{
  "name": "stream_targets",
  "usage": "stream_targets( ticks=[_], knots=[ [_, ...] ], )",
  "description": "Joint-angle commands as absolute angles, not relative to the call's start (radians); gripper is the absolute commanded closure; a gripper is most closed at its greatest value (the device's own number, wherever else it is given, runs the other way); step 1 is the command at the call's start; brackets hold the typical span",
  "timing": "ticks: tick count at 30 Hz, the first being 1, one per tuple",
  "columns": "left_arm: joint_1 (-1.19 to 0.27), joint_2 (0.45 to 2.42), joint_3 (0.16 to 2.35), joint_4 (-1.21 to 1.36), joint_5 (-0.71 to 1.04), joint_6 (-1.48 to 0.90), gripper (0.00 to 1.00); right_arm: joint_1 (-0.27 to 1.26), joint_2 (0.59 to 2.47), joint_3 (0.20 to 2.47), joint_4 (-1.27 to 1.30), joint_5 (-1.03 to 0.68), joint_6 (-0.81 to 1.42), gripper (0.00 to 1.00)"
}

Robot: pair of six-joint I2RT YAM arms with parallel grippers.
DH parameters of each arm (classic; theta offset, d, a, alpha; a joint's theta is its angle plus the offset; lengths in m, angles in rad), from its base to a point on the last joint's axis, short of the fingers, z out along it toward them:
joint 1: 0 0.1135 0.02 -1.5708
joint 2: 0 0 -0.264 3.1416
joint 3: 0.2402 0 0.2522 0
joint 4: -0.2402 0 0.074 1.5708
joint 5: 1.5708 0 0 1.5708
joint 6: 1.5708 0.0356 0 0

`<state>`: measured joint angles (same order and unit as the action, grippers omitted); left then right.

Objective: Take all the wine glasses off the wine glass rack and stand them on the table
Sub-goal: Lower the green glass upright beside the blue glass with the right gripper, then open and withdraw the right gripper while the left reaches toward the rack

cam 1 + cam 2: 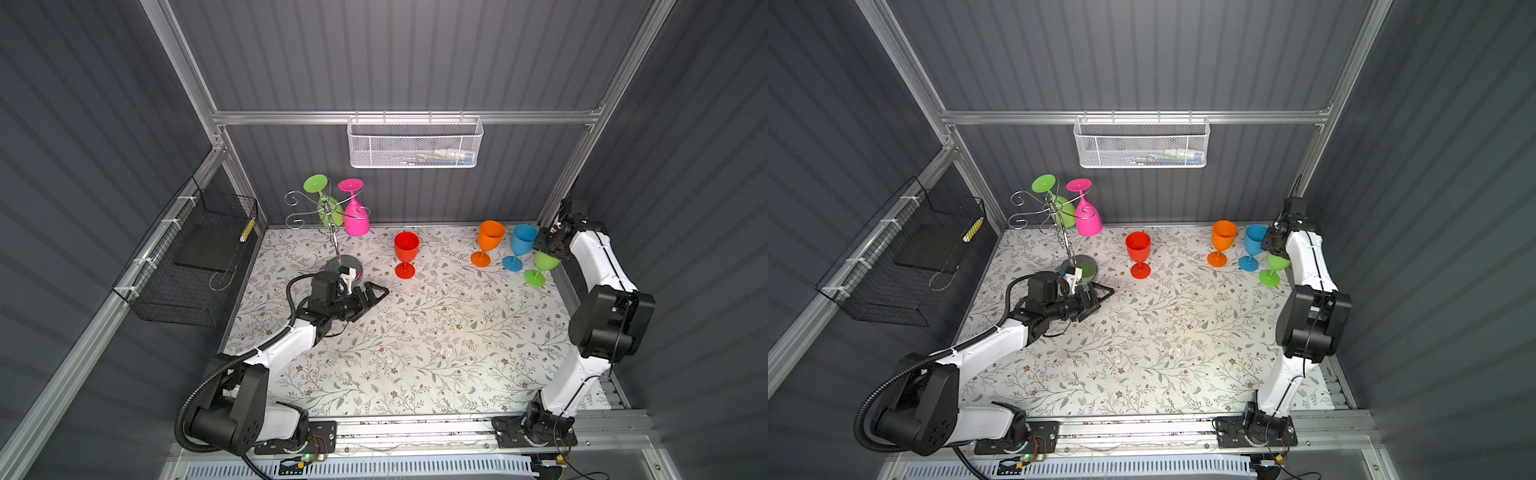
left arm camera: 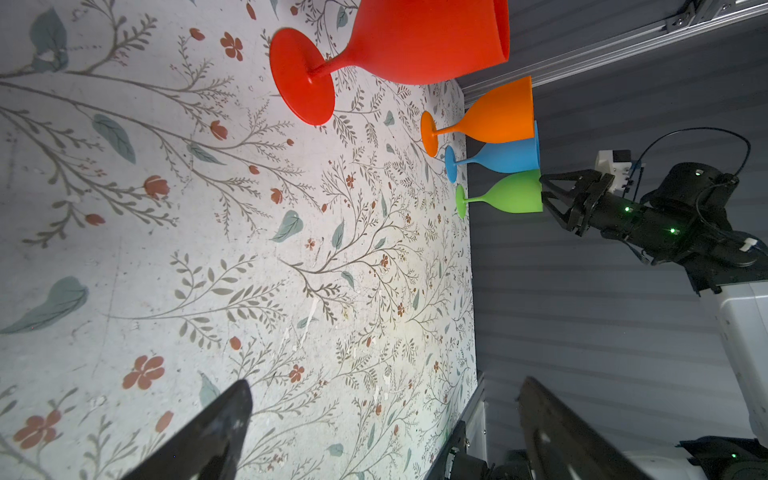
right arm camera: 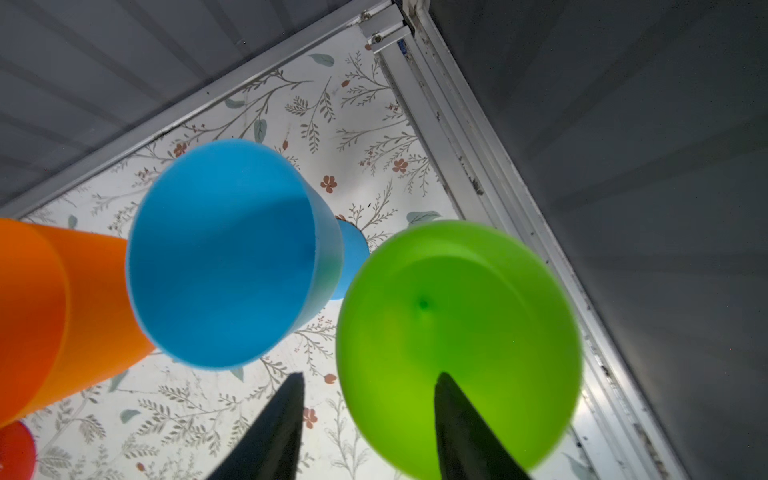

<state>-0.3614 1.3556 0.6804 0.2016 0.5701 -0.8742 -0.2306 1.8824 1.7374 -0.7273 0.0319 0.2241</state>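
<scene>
The chrome wine glass rack (image 1: 336,243) (image 1: 1068,245) stands at the back left, its round base on the floral table. Two wine glasses hang upside down from its arms: a green one (image 1: 328,210) and a pink one (image 1: 356,220) (image 1: 1088,218). My left gripper (image 1: 376,294) (image 2: 385,382) lies low just in front of the rack's base, open and empty. At the far right, my right gripper (image 1: 548,249) (image 3: 370,376) hovers over an upright green glass (image 1: 545,262) (image 3: 457,324). It is open, with one finger inside the bowl and one outside the rim.
Red (image 1: 406,249), orange (image 1: 489,239) and blue (image 1: 521,241) glasses stand upright on the table; the blue one is close beside the green one. A white mesh basket (image 1: 413,145) hangs on the back rail. A black wire basket (image 1: 187,266) is fixed to the left wall.
</scene>
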Motion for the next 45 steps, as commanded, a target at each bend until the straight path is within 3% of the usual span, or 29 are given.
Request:
stream_targets(
  ticks=[1, 10, 18, 29, 35, 45],
  knots=[
    [-0.368, 1.329, 0.706, 0.182, 0.586, -0.859, 0.0, -0.222, 1.827, 1.76, -0.762, 0.044, 0.211, 0.41],
    [-0.368, 1.283, 0.701, 0.117, 0.551, -0.864, 0.0, -0.195, 1.7, 1.726, -0.797, 0.092, 0.192, 0.28],
    [-0.368, 1.205, 0.705, -0.011, 0.506, -0.829, 0.0, -0.118, 1.457, 1.541, -0.718, 0.156, 0.211, 0.18],
    [-0.368, 1.035, 0.786, -0.383, 0.268, -0.764, 0.01, 0.237, 1.19, 1.293, -0.461, 0.098, 0.298, 0.15],
    [-0.368, 0.986, 1.022, -0.697, 0.045, -0.657, 0.02, 0.403, 1.201, 1.248, -0.302, -0.01, 0.336, 0.14],
    [-0.368, 1.167, 1.518, -1.008, -0.241, -0.51, 0.03, 0.578, 1.299, 1.309, -0.271, -0.001, 0.344, 0.14]
  ],
)
